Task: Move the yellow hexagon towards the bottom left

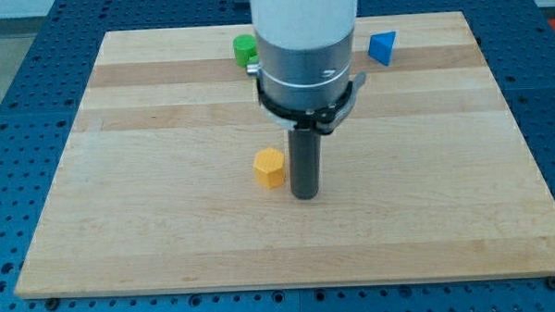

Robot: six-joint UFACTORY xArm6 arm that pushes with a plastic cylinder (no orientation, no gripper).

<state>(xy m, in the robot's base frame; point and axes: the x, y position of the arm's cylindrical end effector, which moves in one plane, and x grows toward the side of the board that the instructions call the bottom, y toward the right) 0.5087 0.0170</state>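
The wooden table (pixel 150 225) fills most of the view, and it sits on a blue base with little holes (pixel 15 54) all over it.

Going from the view's left, the second block is the yellow hexagon (pixel 270 167). It sits near the middle of the table, a little toward the view's bottom. It stands flat on the wood.

Higher up, close to the view's top edge of the table, is a green block (pixel 244 51). It looks round, but part of it is hidden behind the arm, so its shape is hard to tell.

Next comes the arm (pixel 306 58). It is big, white and grey, and it comes down from the view's top. A dark rod hangs from it. My tip (pixel 305 197) is down at the table, just beside the yellow hexagon, on its right side in the view. They do not touch. There is no pincer on this arm, only the rod.

Last, at the view's top right, is a blue block (pixel 381 48). It looks like a triangle. It is well apart from the yellow hexagon.
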